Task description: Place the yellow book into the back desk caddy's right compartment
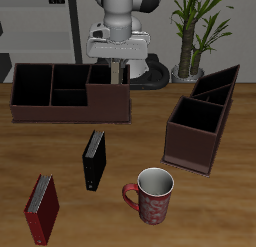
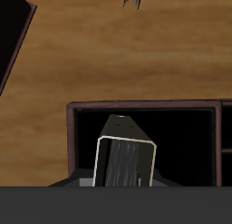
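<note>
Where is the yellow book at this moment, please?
The yellow book is held in the gripper above the back desk caddy, over its large end compartment; the wrist view shows its dark grey page edges.

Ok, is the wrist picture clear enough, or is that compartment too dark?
Wrist view: sharp, no glare; the yellow book stands out pale against the right compartment, whose lining is near black. Exterior view: evenly lit, soft shadows, but the tool hides the book.

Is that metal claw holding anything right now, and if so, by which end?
Yes: the gripper holds the small greyish-yellow book by one end; the other end hangs over the long maroon caddy's large end compartment.
</note>
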